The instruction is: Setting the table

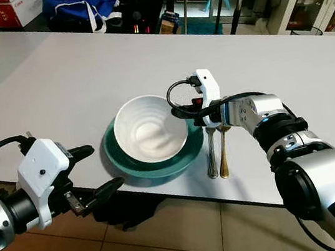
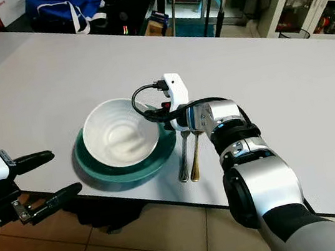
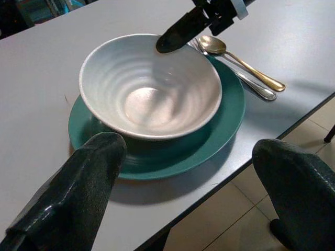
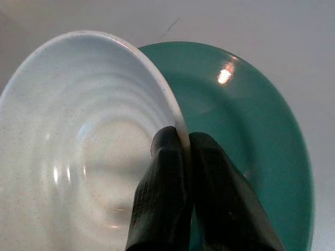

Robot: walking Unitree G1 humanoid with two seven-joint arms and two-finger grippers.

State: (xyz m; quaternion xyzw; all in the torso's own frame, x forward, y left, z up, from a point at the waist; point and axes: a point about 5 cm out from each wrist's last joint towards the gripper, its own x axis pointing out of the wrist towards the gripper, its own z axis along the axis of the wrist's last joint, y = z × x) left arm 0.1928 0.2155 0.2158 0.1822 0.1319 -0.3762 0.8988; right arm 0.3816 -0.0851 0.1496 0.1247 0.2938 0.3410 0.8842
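Cluttered bags are lining the far side of the grey bench. Right gripper is pinching the bowl rim, steadying it on the green plate beside a fork and a spoon. Left gripper is hovering near, fingers apart.

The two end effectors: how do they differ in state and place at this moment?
The right end effector is shut on the rim of the white bowl, which sits on the teal plate. The left end effector is open, holds nothing, and hangs off the table's near edge. Both have two black fingers.
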